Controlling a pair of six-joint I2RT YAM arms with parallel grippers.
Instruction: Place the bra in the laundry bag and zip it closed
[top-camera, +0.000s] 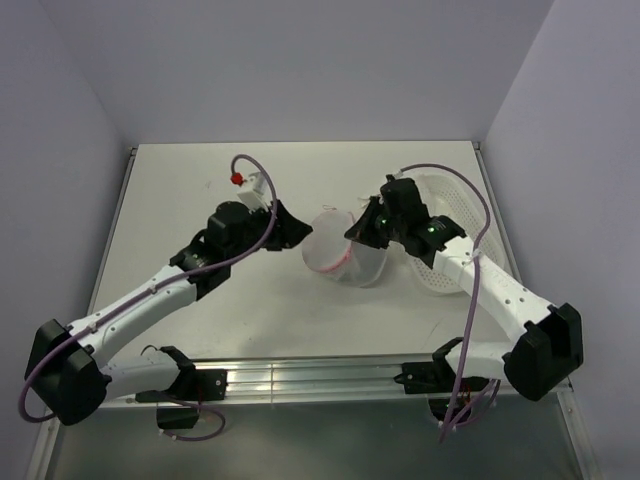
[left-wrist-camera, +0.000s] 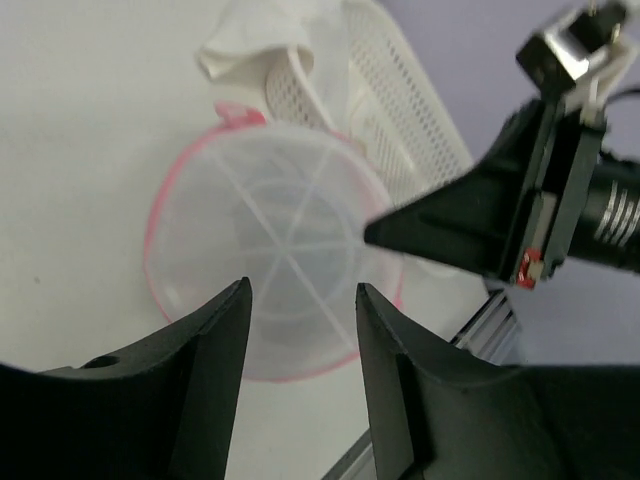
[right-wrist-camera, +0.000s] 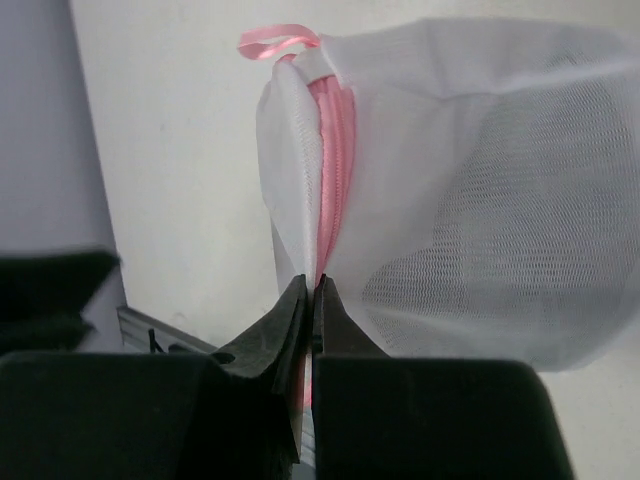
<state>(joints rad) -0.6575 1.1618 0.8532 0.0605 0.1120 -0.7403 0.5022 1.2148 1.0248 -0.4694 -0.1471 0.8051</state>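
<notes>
My right claw (right-wrist-camera: 313, 288) pinches the laundry bag (right-wrist-camera: 480, 150) by its pink zipper trim (right-wrist-camera: 336, 170); my left claw (left-wrist-camera: 302, 292) hangs spread nearby.

Laundry bag (top-camera: 342, 252): small round pouch of translucent white mesh with pink zipper trim (right-wrist-camera: 338, 150) around the rim and a pink ribbon loop (right-wrist-camera: 275, 42) at one end. It is raised on edge, just right of the table's centre, round face with radial seams turned left. The right gripper (right-wrist-camera: 312, 300) pinches its trimmed edge. A grey patch (right-wrist-camera: 450, 290) shows through the mesh; its nature cannot be told.
</notes>
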